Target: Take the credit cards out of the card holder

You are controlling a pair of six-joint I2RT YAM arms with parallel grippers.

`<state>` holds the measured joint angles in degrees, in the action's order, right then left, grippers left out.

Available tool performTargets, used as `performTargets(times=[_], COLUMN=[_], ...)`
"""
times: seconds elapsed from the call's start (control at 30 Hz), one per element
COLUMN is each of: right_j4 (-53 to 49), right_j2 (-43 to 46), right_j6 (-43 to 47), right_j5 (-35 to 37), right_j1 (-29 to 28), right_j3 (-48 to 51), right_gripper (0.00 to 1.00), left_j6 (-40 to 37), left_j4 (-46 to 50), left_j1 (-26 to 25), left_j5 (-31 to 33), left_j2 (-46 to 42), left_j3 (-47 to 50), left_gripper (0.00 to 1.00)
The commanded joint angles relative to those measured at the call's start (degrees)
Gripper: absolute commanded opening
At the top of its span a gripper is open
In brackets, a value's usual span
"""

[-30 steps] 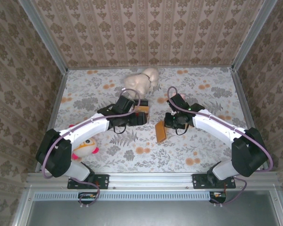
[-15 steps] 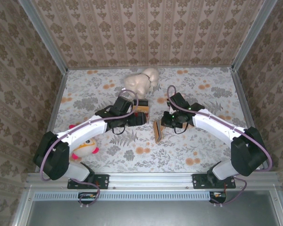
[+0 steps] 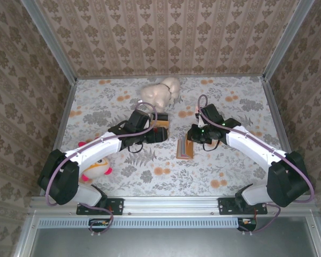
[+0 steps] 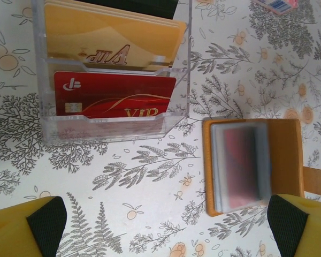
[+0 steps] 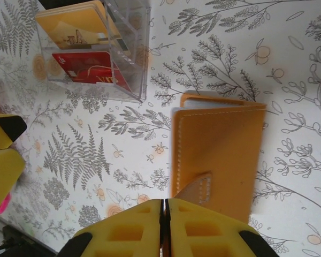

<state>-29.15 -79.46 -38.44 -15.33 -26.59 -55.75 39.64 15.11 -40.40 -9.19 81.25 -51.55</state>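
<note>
Tan-orange folding card holder [image 3: 184,148] is held above the floral tabletop [image 3: 230,166] between the arms, with blurred red credit cards [image 4: 239,163] inside its pocket. Right claw [image 5: 165,227] is clenched on its near edge. Left claw [image 4: 166,222] is released, hovering above.

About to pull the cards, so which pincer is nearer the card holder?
Right. The right pincer is shut at the strap edge of the card holder; the left pincer is open, apart from it, facing its pockets.
</note>
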Motion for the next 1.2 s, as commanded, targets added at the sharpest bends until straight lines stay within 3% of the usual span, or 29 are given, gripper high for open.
performTargets(times=[0.0, 0.33, 0.53, 0.7, 0.87, 1.17], right_j4=[-4.09, -7.86, -7.79, -6.37, -4.95, -4.02], right_j2=[0.21, -1.39, -5.42, -6.93, -7.55, -9.07], right_j6=[2.2, 5.01, 5.61, 6.81, 7.91, 8.65], right_j5=[3.22, 10.46, 13.78, 13.09, 11.47, 10.44], right_j1=[1.02, 7.78, 8.67, 8.92, 9.0, 9.01], right_j3=[0.18, 4.83, 5.39, 5.6, 5.67, 5.76], right_gripper=[0.11, 0.11, 0.11, 0.1, 0.1, 0.1], left_j6=[1.18, 1.72, 5.97, 9.64, 9.92, 10.64], left_j4=[-1.38, -3.24, -5.65, -9.07, -4.93, -0.24], left_j1=[0.04, -3.07, -6.61, -8.04, -9.53, -9.83], left_j5=[-1.77, -5.54, -6.84, -11.59, -11.02, -10.71], left_j2=[0.34, 3.24, 9.86, 14.54, 18.7, 23.81], left_j3=[0.18, -1.88, -5.41, -8.14, -12.81, -16.01], left_gripper=[1.0, 0.97, 0.83, 0.65, 0.49, 0.45])
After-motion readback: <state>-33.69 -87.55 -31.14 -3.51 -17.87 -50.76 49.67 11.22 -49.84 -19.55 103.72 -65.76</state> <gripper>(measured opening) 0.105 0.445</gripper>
